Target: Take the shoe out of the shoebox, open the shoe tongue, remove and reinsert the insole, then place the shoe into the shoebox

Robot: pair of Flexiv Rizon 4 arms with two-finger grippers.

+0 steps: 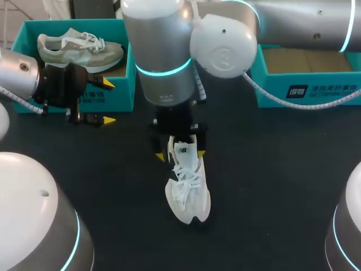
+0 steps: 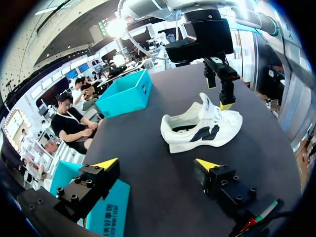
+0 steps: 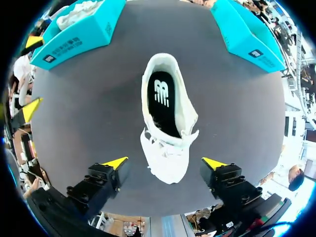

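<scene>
Right arm (image 1: 163,56) over white shoe (image 1: 188,189), jaws wide open, empty, left jaws open, empty, beside shoebox (image 1: 121,93)

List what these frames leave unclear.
- Head view: shoe heel and opening, hidden by the right arm.
- Head view: right box interior, partly behind that arm.
- Right wrist view: grey shoe in the left box, cut off by the rim.
- Left wrist view: left box interior, cut off by the edge.

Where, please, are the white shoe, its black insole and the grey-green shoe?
white shoe (image 1: 186,183): head view, on its laces.
black insole (image 3: 162,103): right wrist view, its middle.
grey-green shoe (image 1: 79,49): head view, its side.
</scene>
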